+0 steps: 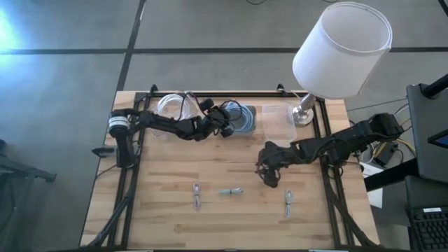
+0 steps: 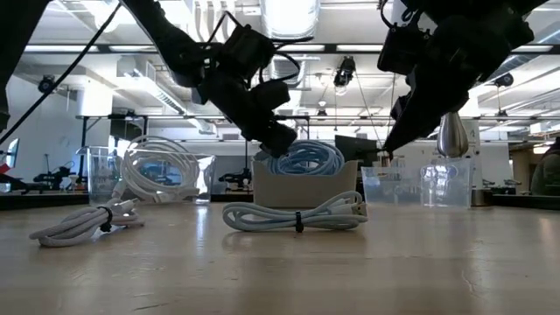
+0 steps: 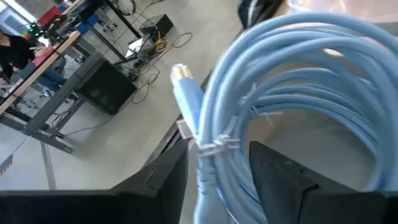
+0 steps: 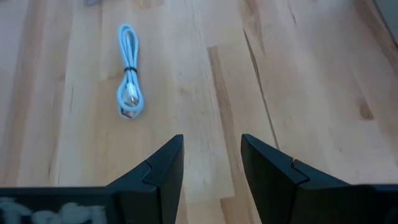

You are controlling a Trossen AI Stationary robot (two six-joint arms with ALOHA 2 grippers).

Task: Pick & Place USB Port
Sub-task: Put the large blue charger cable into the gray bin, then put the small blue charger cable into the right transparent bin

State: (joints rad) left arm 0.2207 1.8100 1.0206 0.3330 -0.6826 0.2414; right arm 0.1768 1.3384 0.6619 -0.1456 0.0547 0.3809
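My left gripper [image 1: 227, 124] is at the far side of the table, over the cardboard box [image 1: 245, 119] [image 2: 262, 188] that holds light-blue cables. It is opening around a coiled light-blue USB cable [image 3: 292, 81], whose plug [image 3: 181, 78] sticks up beside the tie. My right gripper [image 1: 269, 175] [image 4: 211, 180] hovers open above bare wood at mid-table, right of centre. Three bundled cables lie flat on the near half of the table: left [image 1: 197, 194], middle [image 1: 231, 191] and right [image 1: 288, 203]. One bundled cable [image 4: 127, 84] shows ahead of the right gripper's fingers. My left gripper is letting go of the light-blue cable's bundled strands just below the twist tie [image 3: 214, 146], between its two parted fingers [image 3: 277, 180]. The fingers slant down toward the box. The coil loops out ahead of the fingers, over the box; whether it rests on the cables inside, I cannot tell.
A clear tub [image 1: 171, 106] with white cables stands left of the box, and an empty clear tub [image 1: 278, 120] stands to its right. A lamp with a white shade [image 1: 343, 49] is at the far right corner. Black rails [image 1: 210, 93] frame the table.
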